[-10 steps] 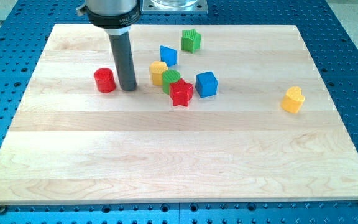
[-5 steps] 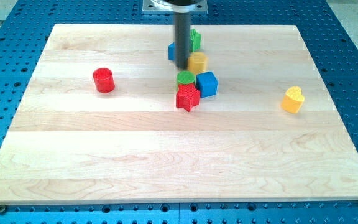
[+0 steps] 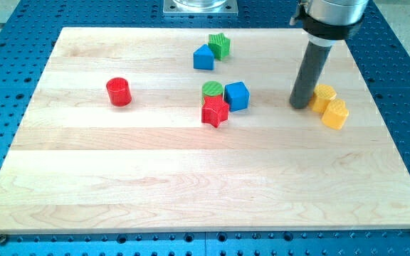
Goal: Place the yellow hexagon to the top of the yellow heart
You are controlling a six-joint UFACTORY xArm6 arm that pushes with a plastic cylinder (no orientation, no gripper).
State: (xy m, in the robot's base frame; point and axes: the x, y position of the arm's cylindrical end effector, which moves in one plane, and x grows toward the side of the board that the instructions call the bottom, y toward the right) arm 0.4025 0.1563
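Observation:
The yellow hexagon (image 3: 324, 96) lies at the view's right, touching the upper left of the yellow heart (image 3: 335, 114). My tip (image 3: 300, 105) rests on the board just left of the hexagon, against or very near its left side. The dark rod rises from the tip toward the view's top.
A green cylinder (image 3: 213, 90), a red star (image 3: 215, 112) and a blue cube (image 3: 236, 95) cluster at the middle. A blue block (image 3: 203, 57) and a green star (image 3: 219, 45) sit near the top. A red cylinder (image 3: 119, 92) stands at the left.
The tip swept from the left, past the middle cluster, to the right, pushing the yellow hexagon across to the yellow heart. The blue block and green cylinder shifted slightly.

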